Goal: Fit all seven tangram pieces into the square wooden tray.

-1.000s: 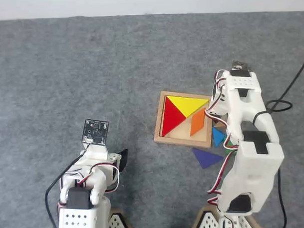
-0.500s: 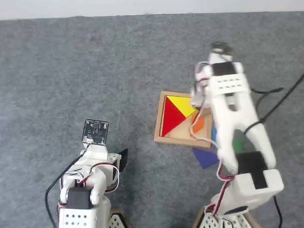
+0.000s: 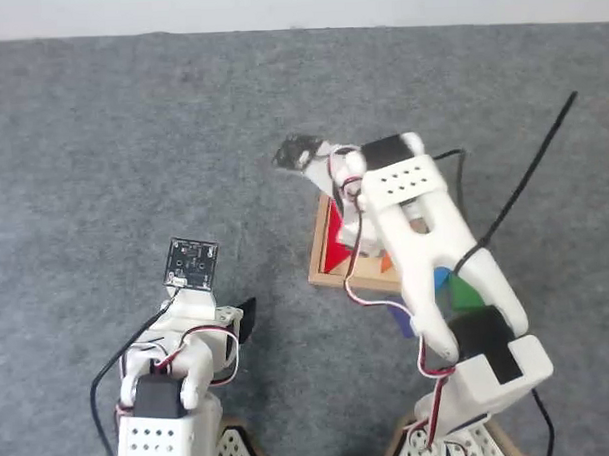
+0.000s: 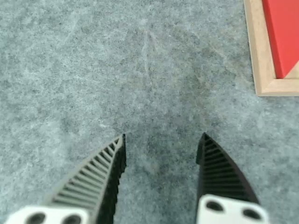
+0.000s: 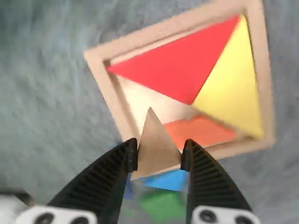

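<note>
Tan wood triangle [image 5: 155, 151] sits pinched in the right tool [image 5: 159, 142], fingers tight on both its sides, over the square wooden tray [image 5: 100, 77]. A second ago this arm stood beside the tray; now it has swung across it. Inside lie the red triangle [image 5: 180, 77], yellow triangle [image 5: 231, 88] and orange piece [image 5: 201, 130]. The left tool [image 4: 163, 136] hangs wide open over the grey tabletop [image 3: 131, 124], holding nothing, same as before.

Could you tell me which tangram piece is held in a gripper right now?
The pale tan triangle, pinched by the right gripper; the red, yellow and orange pieces lie in the tray.
</note>
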`<action>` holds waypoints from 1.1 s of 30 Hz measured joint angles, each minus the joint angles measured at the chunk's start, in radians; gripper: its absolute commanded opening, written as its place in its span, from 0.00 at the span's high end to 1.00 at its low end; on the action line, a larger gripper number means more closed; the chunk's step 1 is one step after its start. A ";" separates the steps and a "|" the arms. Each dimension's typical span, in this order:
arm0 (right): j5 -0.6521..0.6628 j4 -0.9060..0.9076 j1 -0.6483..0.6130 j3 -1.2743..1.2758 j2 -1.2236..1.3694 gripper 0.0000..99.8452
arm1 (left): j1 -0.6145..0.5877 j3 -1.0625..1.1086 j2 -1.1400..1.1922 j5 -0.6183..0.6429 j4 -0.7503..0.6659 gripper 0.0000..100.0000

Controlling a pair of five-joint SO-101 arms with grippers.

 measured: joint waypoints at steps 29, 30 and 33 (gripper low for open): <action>0.902 -0.006 -0.002 -0.029 0.146 0.85 | 0.000 0.000 0.000 0.000 0.000 0.76; 0.902 -0.006 -0.002 -0.029 0.146 0.85 | 0.000 0.000 0.000 0.000 0.000 0.76; 0.970 -0.006 -0.002 -0.029 0.161 0.85 | 0.000 0.000 0.000 0.000 0.000 0.76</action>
